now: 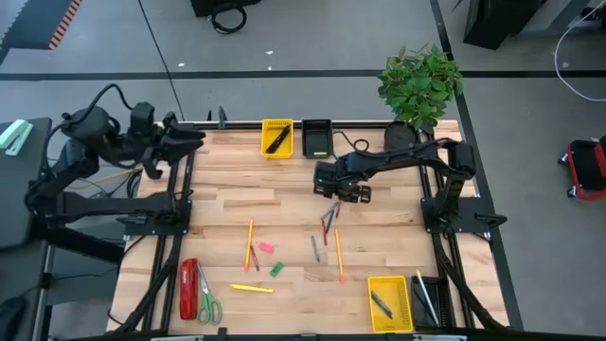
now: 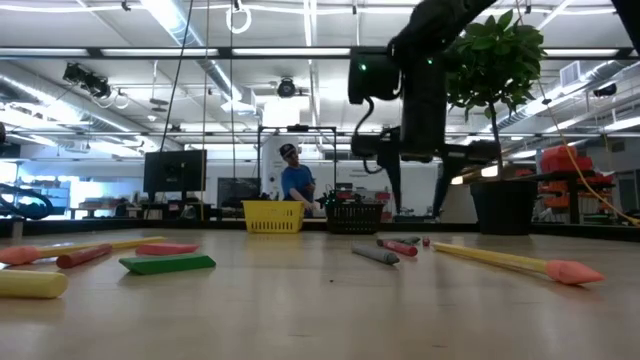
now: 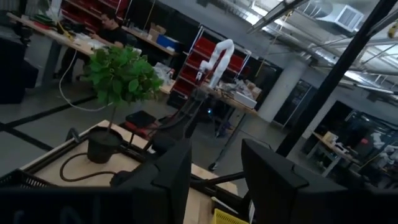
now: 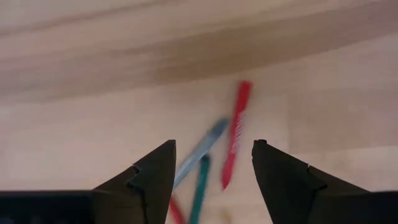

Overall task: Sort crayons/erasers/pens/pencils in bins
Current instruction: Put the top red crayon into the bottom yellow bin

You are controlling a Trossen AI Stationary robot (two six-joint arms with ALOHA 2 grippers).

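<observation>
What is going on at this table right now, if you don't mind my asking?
The robot is sorting stationery into bins. The right pincer hangs open and empty over a cluster of crayons mid-table. The left pincer waits at the far left edge, holding nothing. Pencils and erasers lie unsorted on the table.

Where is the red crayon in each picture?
High view: the red crayon lies mid-table, just below the right gripper.
Low view: it lies right of centre, below the hanging gripper.
Left wrist view: not in it.
Right wrist view: it lies between the open fingers, on the wood.
Shared landmark: the grey crayon beside it.
</observation>
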